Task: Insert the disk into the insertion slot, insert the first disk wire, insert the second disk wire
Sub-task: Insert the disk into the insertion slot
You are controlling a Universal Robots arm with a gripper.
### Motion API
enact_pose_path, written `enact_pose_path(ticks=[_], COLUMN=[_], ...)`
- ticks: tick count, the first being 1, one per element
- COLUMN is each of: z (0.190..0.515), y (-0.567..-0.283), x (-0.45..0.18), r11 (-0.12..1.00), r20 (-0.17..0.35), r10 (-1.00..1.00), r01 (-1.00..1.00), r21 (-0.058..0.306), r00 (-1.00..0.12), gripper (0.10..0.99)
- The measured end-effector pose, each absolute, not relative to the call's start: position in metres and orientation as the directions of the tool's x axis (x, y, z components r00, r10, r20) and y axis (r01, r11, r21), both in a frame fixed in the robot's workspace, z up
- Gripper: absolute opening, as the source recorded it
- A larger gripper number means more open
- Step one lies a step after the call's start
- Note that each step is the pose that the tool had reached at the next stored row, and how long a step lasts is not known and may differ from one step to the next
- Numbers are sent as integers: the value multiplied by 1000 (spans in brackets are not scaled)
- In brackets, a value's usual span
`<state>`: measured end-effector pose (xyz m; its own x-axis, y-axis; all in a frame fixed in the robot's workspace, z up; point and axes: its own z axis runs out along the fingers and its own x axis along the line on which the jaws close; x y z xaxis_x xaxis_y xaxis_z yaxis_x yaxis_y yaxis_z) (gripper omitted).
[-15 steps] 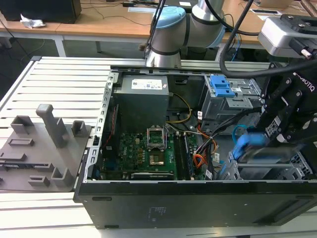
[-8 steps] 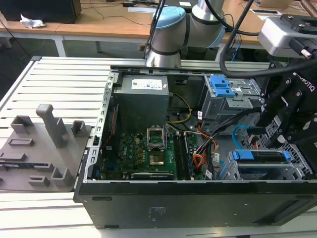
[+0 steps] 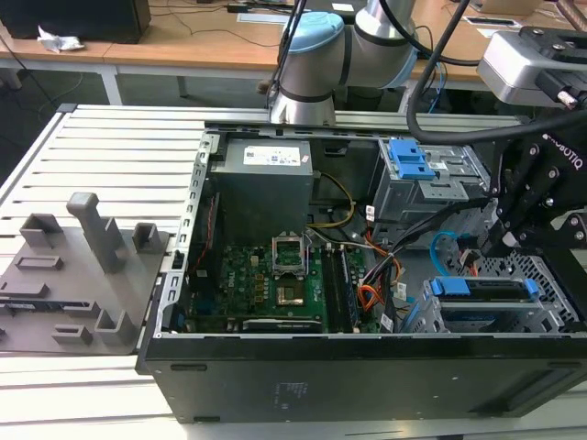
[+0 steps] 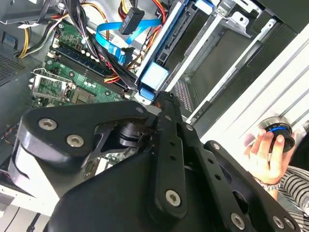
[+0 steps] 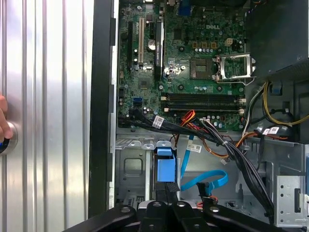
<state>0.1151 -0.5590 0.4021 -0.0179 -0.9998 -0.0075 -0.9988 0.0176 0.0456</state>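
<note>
The gripper (image 4: 165, 98) holds its fingers pressed together, tips clear of the blue caddy end of the disk (image 5: 165, 168), which sits in the insertion slot (image 3: 550, 275). Beyond it loops the second disk wire (image 5: 205, 182).

Room is tight around my gripper (image 4: 164, 98), with the looping light-blue flat cable (image 3: 444, 242) and black wire bundle (image 3: 413, 225) crowding one side and the tall grey metal bay (image 3: 440, 183) close by, while space above the green motherboard (image 3: 266, 275) lies open.

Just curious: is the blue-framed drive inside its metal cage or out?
In, at least mostly: the disk sits within the insertion slot, blue edge showing.
</note>
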Motion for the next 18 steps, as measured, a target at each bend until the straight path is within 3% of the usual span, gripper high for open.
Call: enact_pose_path(ticks=[18], z=[384], y=[-558], x=[126], r11=[18], r20=[-1], r10=[-1000], r01=[-999], r21=[45], r00=[-18], gripper=[106])
